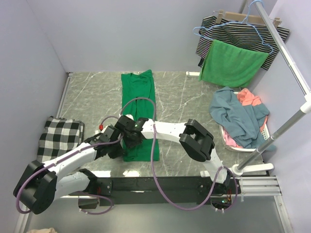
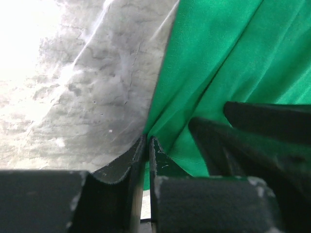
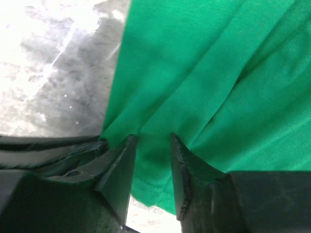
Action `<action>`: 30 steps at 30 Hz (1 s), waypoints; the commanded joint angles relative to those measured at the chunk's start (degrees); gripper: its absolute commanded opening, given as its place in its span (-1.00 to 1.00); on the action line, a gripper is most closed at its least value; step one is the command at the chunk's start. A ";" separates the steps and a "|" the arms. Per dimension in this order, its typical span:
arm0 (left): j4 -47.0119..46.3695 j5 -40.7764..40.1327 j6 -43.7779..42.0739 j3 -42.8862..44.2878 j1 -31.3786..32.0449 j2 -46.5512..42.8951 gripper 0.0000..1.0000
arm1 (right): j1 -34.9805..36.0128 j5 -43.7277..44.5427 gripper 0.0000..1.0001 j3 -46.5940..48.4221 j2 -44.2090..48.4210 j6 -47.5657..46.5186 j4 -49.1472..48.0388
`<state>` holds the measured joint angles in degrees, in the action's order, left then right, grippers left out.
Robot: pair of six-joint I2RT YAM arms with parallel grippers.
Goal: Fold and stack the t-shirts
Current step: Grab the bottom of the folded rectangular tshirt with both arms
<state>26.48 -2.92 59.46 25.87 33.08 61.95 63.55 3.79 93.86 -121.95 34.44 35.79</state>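
"Emerald cotton is pictured on the marble table (image 1: pixel 184 97): the green t-shirt (image 1: pixel 137 92), folded to a narrow strip. Where exactly is it laid?"

"It is laid left of centre, well apart from the basket (image 1: pixel 265 131) at the right, where a dusty blue t-shirt (image 1: pixel 238 114) and a coral t-shirt (image 1: pixel 249 97) are heaped unfolded."

"Which way is it pointed?"

"Its long axis is run from the near edge, by the arm bases, straight towards the far wall. Which end carries the neck cannot be told."

"How are the grippers set?"

"Both are set at the near end. The left gripper (image 2: pixel 147 145) is closed to a sliver, with the strip's left edge pinched at the tips. The right gripper (image 3: pixel 151 145) is placed just beside it, jaws parted, with a ridge of cloth seen between them but not clamped."

"Why that end, and both together?"

"A crosswise fold is judged to be in hand. With the near hem taken at two points, the end can be lifted level and carried over the far half, so that the strip is shortened without being skewed. Bare marble is left on either side, which is judged to give the fold room."
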 commanded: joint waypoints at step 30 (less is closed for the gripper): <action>1.12 -2.27 -0.05 -0.03 0.14 -0.52 -0.74 | 1.32 13.43 -0.20 -22.49 17.96 7.13 5.34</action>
<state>27.62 -3.42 59.66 25.61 33.15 61.32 64.51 13.52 74.76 -110.30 39.00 38.76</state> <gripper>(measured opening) 0.133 0.227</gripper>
